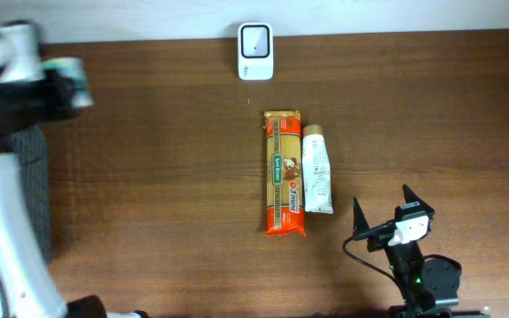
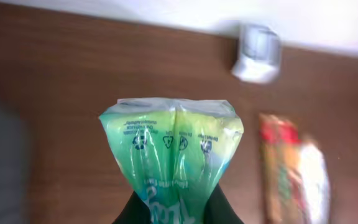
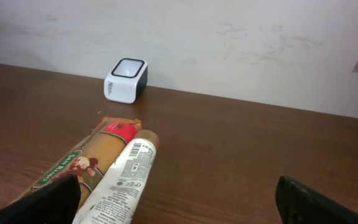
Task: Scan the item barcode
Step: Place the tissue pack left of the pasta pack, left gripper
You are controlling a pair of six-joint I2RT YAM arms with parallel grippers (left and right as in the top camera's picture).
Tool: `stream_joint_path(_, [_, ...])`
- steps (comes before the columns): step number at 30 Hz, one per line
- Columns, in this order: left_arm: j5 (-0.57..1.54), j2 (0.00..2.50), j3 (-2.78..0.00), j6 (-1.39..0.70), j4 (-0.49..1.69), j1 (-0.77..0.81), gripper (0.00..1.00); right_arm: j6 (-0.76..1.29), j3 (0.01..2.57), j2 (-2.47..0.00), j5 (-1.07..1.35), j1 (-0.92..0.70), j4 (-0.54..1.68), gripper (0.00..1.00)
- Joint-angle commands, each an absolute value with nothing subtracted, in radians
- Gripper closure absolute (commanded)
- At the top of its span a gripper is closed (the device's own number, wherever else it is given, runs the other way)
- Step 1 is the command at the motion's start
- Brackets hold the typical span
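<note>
Green pouch (image 2: 169, 155) is pinched in your left gripper (image 2: 176, 214); carry it steady, barcode facing the scanner (image 1: 255, 51). Right gripper (image 1: 381, 196) stands spread.

We see a pasta packet (image 1: 284, 172) lying flat on the brown worktop (image 1: 148, 194), with a white tube (image 1: 316, 170) alongside it, touching its long edge.

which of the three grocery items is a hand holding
The green bag, pinched at its upper end by the left hand. The pasta pack and the white tube lie side by side on the table, untouched.
</note>
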State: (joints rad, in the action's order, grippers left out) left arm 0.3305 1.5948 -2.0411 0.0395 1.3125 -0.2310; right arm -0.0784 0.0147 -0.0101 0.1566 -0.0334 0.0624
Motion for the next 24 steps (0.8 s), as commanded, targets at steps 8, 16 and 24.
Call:
stream_joint_path(8, [0.333,1.944,-1.678,-0.190,1.114,0.327,1.00,-0.078,0.006,-0.004,0.162,-0.032,0.063,0.01])
stream_joint_path(16, [0.320,2.132,-1.654,-0.246,1.048,0.491,0.26,-0.078,0.006,-0.004,0.162,-0.032,0.064,0.01])
stream_joint_path(24, [0.161,2.089,-1.893,-0.238,1.246,0.361,0.01,-0.078,0.006,-0.004,0.162,-0.032,0.063,0.01])
